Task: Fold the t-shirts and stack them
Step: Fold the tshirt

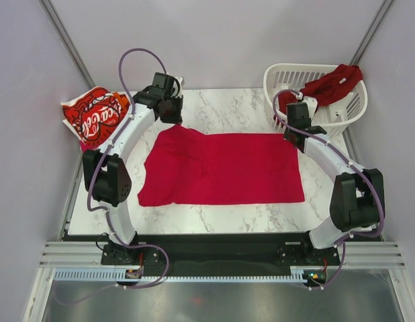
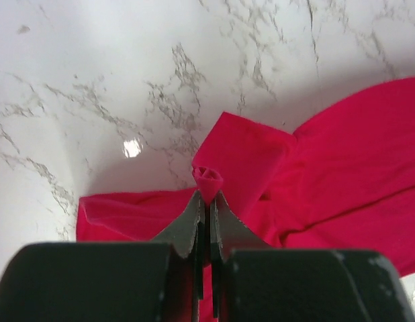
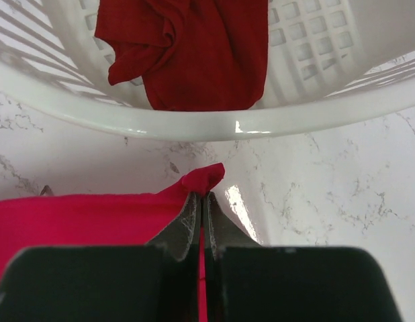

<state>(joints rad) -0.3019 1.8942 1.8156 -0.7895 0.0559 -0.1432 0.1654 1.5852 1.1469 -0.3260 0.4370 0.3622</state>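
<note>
Your left pincer (image 2: 207, 192) is clamped on a small bunch of the bright red t-shirt (image 1: 221, 168) at its far-left corner, beside a sleeve (image 2: 238, 157) that lies doubled over. Your right pincer (image 3: 202, 194) is clamped on the same shirt's far-right corner, just short of the laundry basket (image 3: 194, 124). The shirt lies spread across the middle of the counter (image 1: 227, 107), its long side running left to right, the left end rumpled and the right end square. The dark red t-shirt (image 3: 194, 47) hangs over the basket's rim at the far right, and the Coca-Cola t-shirt (image 1: 93, 115) sits at the far left.

With 2 far corners held, the step in hand looks like folding the far edge over to the near edge. Lift both pincers together, only high enough to clear the cloth. Hold the edge between them taut but not stretched, and carry it near in 1 even sweep so edge lands on edge. Watch the left side: the grip there is thin, and the doubled sleeve may drag into the fold. On the right, mind the basket rim as you rise.
</note>
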